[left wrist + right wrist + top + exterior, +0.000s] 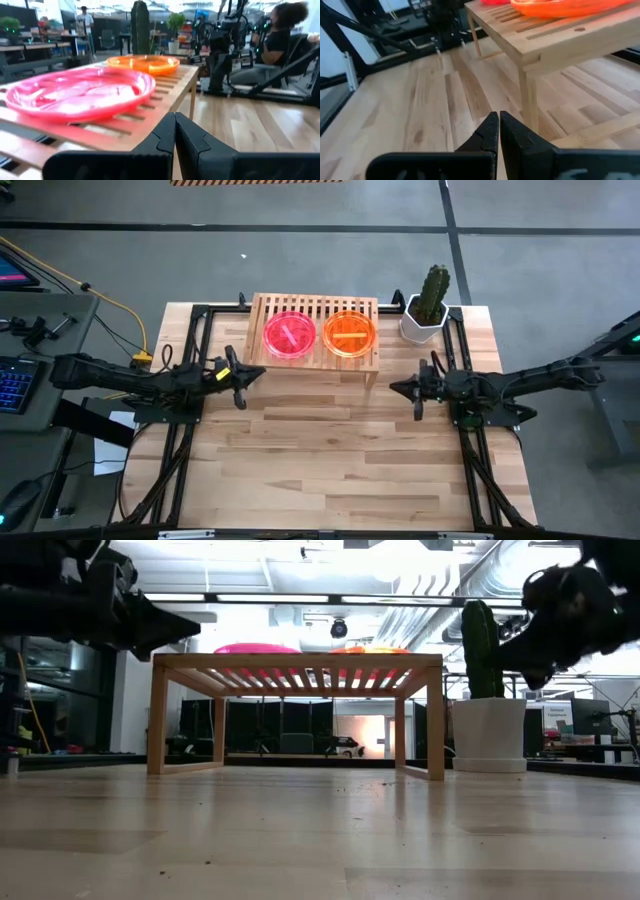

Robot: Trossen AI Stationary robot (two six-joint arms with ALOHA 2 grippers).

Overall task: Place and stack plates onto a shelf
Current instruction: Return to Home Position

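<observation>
A low light-wood shelf (pixel 315 330) stands near the table's far edge on short legs. On its slatted top a neon pink plate stack (pixel 289 335) rests on the left and an orange plate stack (pixel 350 333) on the right; both also show in the left wrist view, pink (pixel 80 92) and orange (pixel 143 63). My left gripper (pixel 252 374) hovers shut just off the shelf's near left corner. My right gripper (pixel 397 388) hovers shut off the shelf's near right corner, clear of the table. Neither holds anything.
A potted cactus in a white pot (pixel 428 308) stands at the table's far right, beside the shelf. Black frame rails (pixel 180 450) run along both table sides. A person sits in the room beyond (pixel 277 40). Bare wooden tabletop (pixel 330 460) lies toward the near edge.
</observation>
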